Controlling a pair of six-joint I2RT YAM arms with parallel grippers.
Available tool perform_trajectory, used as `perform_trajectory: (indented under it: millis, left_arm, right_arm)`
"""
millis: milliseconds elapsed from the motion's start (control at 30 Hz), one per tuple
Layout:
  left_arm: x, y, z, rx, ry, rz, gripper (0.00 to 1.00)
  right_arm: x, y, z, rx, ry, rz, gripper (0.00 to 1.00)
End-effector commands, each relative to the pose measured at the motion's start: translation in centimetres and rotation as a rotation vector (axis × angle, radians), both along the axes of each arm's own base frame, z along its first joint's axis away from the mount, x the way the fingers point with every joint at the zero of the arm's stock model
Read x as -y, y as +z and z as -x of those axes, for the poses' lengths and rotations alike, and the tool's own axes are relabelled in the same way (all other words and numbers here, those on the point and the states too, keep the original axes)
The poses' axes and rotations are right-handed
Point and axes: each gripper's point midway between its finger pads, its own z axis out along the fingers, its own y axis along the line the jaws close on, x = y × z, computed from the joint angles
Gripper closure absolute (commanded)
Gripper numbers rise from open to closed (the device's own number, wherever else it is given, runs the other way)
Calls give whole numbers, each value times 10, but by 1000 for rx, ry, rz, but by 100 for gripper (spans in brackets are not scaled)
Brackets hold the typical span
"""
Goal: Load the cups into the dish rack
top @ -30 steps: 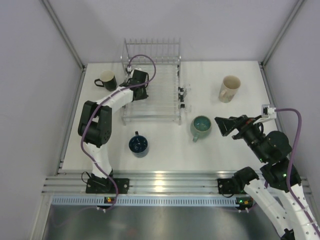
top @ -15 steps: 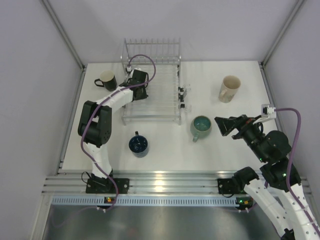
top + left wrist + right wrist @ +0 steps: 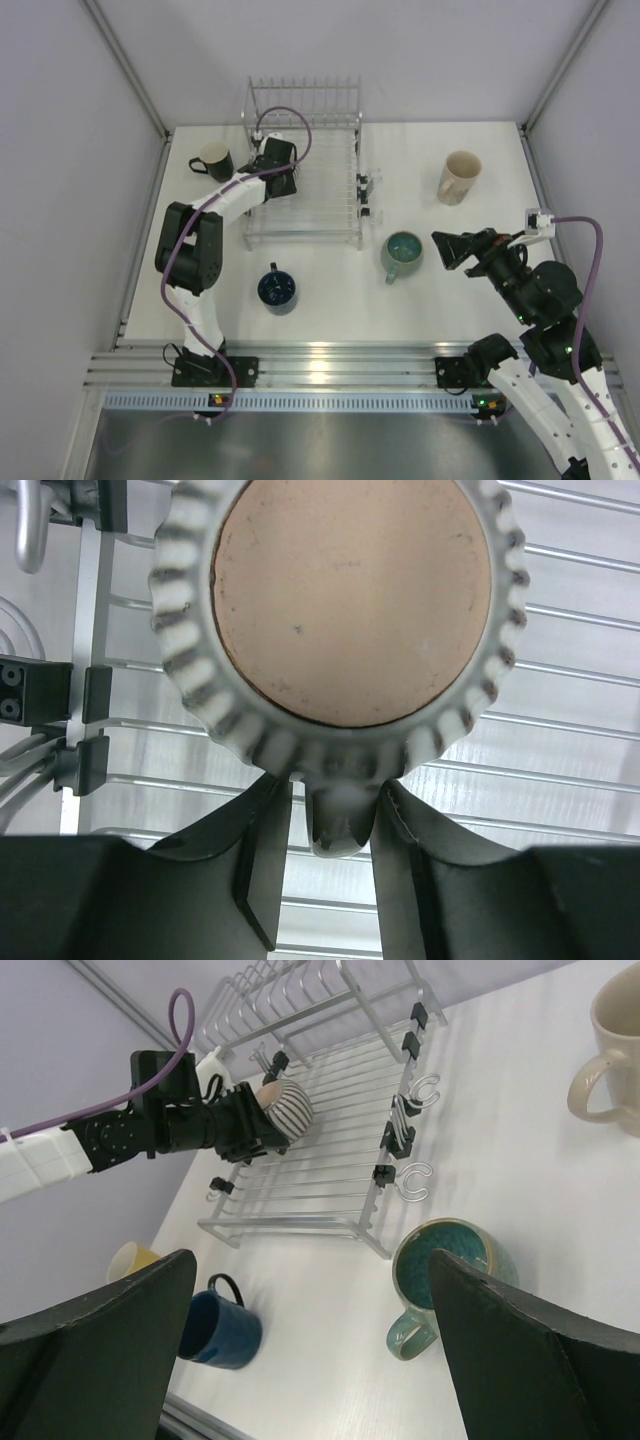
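Observation:
The ribbed beige cup (image 3: 350, 590) sits bottom-up on the wires of the dish rack (image 3: 300, 240), at its left side, and also shows in the right wrist view (image 3: 285, 1110). My left gripper (image 3: 275, 170) straddles the cup's handle; in its own view (image 3: 330, 820) the jaws stand slightly apart, with a thin gap beside the handle. My right gripper (image 3: 445, 250) is wide open and empty, hovering just right of the teal-green cup (image 3: 403, 254), which stands upright on the table (image 3: 450, 1260).
A dark blue mug (image 3: 277, 289) stands in front of the rack. A black mug (image 3: 215, 160) stands left of the rack. A tall cream mug (image 3: 459, 177) stands at the far right. A small yellowish cup (image 3: 132, 1258) shows by the rack's left side.

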Motion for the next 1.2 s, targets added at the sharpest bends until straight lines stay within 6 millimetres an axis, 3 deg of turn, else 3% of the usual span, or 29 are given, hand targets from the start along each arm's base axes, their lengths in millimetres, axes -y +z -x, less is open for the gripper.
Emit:
perform_trajectory:
  millis: [0,267,567,767,1067,1167]
  left_arm:
    - [-1,42,-12,114,9,24,59]
    - [3,54,-10,133,-6,57,60]
    - [2,48,-33,149,11,10,63]
    - [11,57,-44,211,0,55,65]
    - [1,63,-64,278,34,-4,65]
    - [0,64,-60,271,34,-5,63]
  right_arm:
    - [3,15,2,34,-10,-1,1]
    - [0,14,-2,27,-2,5,1]
    - [1,14,-1,33,-8,6,1]
    - [3,14,-1,36,-16,5,1]
    - [5,13,0,36,-22,8,1]
    - [5,13,0,34,-25,9,1]
